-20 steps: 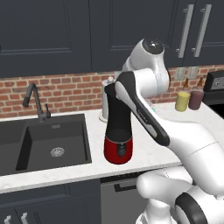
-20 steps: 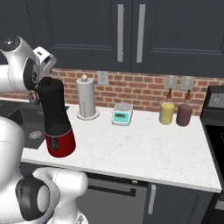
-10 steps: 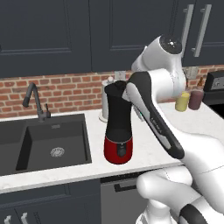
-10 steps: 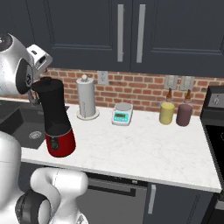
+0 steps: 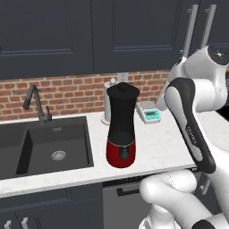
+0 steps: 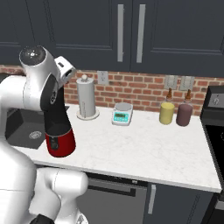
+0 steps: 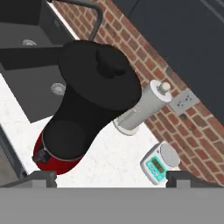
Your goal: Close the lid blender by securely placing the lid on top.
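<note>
The blender [image 5: 121, 129] stands on the counter near the sink, a black jar on a rounded red base. The black lid [image 5: 122, 90] sits flat on top of the jar with its knob up. In the hand view the lid [image 7: 100, 74] covers the jar's mouth and the blender [image 7: 70, 135] leans away below it. My gripper [image 7: 111, 178] is open, its fingertips [image 7: 39, 177] wide apart with nothing between them, up above and to the right of the lid. In the right base view my arm hides the upper jar, and the blender's red base [image 6: 60, 142] shows.
A white paper-towel roll [image 6: 86, 98] and a teal-topped scale [image 6: 122, 114] stand behind the blender by the brick wall. The sink [image 5: 53, 143] with its faucet [image 5: 36, 103] lies to the left. A yellow bottle [image 6: 166, 112] and a dark bottle [image 6: 184, 114] stand at the right.
My arm has drawn back to the right, away from the blender's top. The lid has stayed on the jar.
</note>
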You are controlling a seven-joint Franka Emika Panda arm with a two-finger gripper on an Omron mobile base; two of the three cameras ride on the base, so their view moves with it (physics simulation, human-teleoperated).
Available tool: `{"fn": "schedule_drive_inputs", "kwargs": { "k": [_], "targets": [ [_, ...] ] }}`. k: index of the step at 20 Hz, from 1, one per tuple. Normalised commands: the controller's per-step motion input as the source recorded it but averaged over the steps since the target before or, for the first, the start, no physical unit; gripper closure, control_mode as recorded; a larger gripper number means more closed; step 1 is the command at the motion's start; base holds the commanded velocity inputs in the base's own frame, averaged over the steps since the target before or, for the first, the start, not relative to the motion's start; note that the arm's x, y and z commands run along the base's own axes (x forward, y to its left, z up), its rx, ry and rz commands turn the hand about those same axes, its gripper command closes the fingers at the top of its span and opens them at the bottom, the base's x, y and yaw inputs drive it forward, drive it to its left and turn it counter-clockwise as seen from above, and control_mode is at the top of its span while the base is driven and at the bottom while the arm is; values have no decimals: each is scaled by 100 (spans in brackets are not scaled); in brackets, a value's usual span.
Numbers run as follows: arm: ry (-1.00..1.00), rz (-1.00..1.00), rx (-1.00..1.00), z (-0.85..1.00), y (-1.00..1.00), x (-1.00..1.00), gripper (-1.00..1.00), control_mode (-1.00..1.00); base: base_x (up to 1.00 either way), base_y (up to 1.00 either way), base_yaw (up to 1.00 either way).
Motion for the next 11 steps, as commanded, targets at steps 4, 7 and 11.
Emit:
{"fn": "schedule_drive_inputs", "kwargs": {
  "k": [4,7,11],
  "targets": [
    [0,-4,5,-57,-93,-2,-100,-100,0,0,0],
    [0,-3,3,-62,-77,0,-100,-100,0,0,0],
    [0,-2,1,-53,-54,0,-100,-100,0,0,0]
  ]
}}
